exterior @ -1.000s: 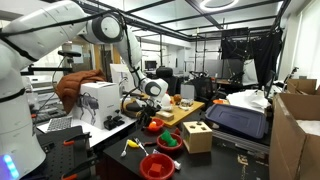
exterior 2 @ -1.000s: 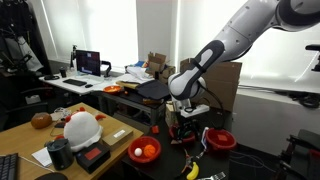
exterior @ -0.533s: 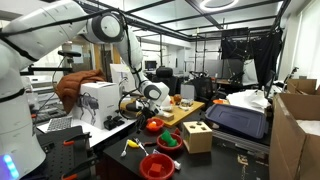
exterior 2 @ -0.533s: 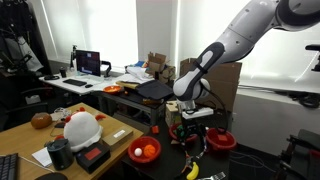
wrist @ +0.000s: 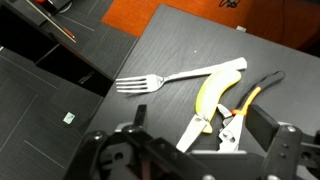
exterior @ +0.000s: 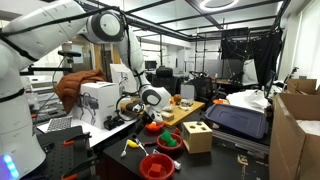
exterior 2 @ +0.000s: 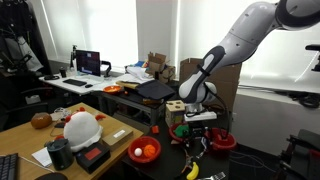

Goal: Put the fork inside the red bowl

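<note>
In the wrist view the fork is seen lying flat on the dark desk, above and apart from the fingers, which are held spread wide with nothing between them. The fork is shown as plain silver metal, its tines pointed to the left of the view and its slim handle running up to the right, where its end meets the tip of a yellow banana. Just beside the banana, pliers with orange-and-black handles are laid, their metal nose lying closest to the fingers. A small white tag is seen on the floor further left. In an exterior view a red bowl is found on the desk, near a wooden block box.
</note>
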Available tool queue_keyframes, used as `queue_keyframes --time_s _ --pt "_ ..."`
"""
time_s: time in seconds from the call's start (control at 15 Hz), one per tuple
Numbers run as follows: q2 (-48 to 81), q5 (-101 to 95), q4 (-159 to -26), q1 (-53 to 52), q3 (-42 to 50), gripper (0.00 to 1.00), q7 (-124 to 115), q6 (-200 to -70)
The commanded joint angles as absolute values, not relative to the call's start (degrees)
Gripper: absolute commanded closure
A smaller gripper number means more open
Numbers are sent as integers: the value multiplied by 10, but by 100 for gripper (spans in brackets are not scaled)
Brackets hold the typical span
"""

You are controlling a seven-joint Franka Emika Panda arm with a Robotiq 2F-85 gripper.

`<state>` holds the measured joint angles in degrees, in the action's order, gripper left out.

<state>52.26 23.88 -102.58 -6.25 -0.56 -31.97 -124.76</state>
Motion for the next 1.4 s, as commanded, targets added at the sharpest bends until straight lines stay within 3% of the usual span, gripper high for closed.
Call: queue_keyframes --time_s 0.0,1.33 --pt "504 281 -1070 -60 2 0 -385 -1294" --pt "515 345 -1105 -60 1 0 -600 -1466"
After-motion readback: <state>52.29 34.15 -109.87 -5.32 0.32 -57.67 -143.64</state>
